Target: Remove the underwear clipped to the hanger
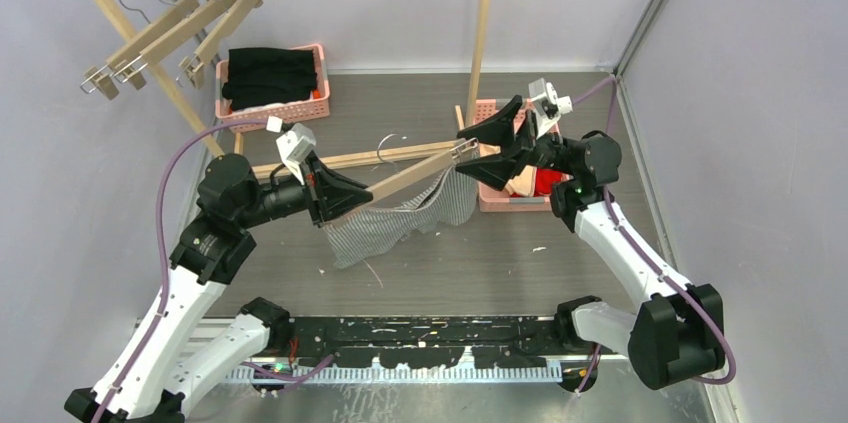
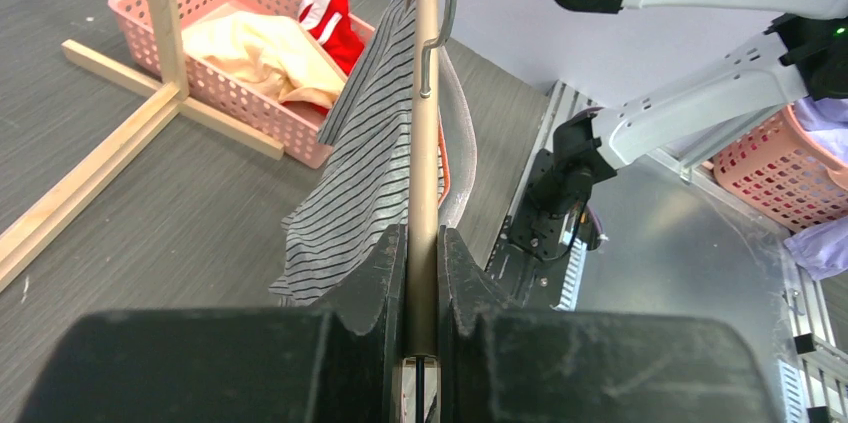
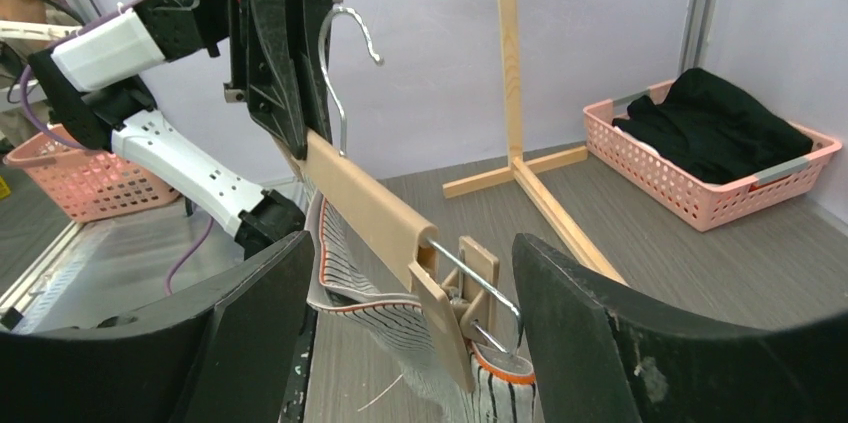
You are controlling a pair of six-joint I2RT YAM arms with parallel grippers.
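Observation:
My left gripper (image 1: 368,193) is shut on the left half of a wooden clip hanger (image 1: 420,171) and holds it above the floor; the bar runs between its jaws (image 2: 422,243). The grey striped underwear (image 1: 400,223) hangs from the hanger and also shows in the left wrist view (image 2: 365,163). My right gripper (image 1: 463,148) is open, its fingers on either side of the hanger's right end clip (image 3: 480,283), which pinches the orange-trimmed waistband (image 3: 500,368). The cream underwear (image 2: 260,48) and the red underwear (image 2: 335,18) lie in a pink basket (image 1: 490,198).
A wooden clothes rack with several empty clip hangers (image 1: 170,38) stands at the back left, its post (image 1: 480,33) and base beam (image 1: 340,158) close behind the held hanger. A pink basket of black clothes (image 1: 270,78) sits at the back. Walls close in on the right.

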